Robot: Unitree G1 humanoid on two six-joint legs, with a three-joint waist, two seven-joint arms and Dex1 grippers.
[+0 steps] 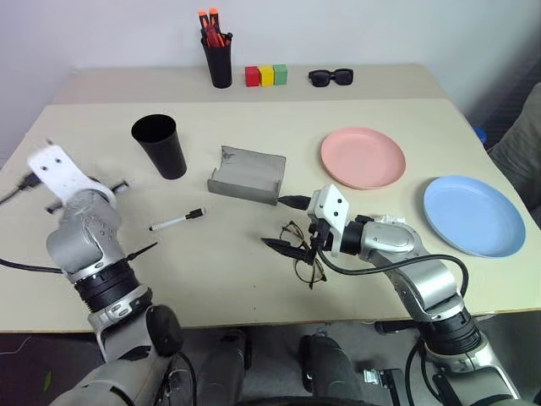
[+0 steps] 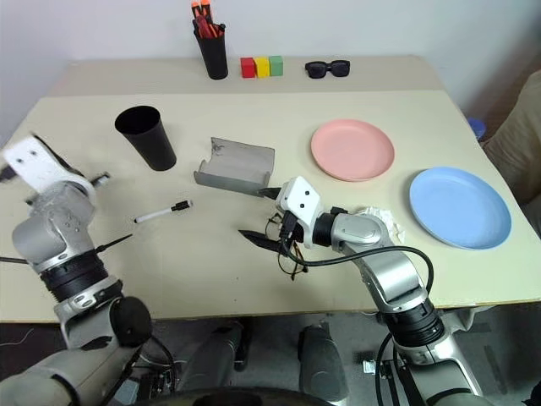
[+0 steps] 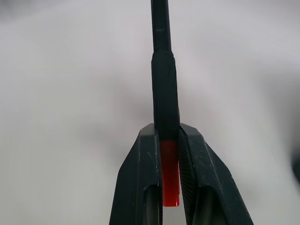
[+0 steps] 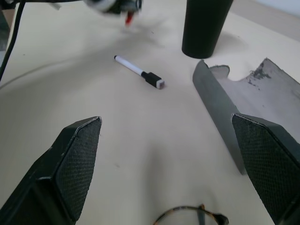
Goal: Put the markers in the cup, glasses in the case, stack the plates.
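1. Left gripper [image 3: 169,140], left of frame: fingers pinching the black marker [image 3: 164,93] at its red cap.
2. Right gripper [image 4: 168,154], lower centre: fingers spread above the glasses [image 1: 303,254].
3. White marker [image 1: 177,221] lies on the counter [image 1: 254,288] below the cup [image 1: 161,145].

the slim black marker with a red cap [image 3: 164,93] runs past the picture's edge. the thin wire-framed round-lensed glasses [image 4: 190,215] are cut off too.

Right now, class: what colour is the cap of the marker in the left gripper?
Red cap, seen best in the left wrist view.
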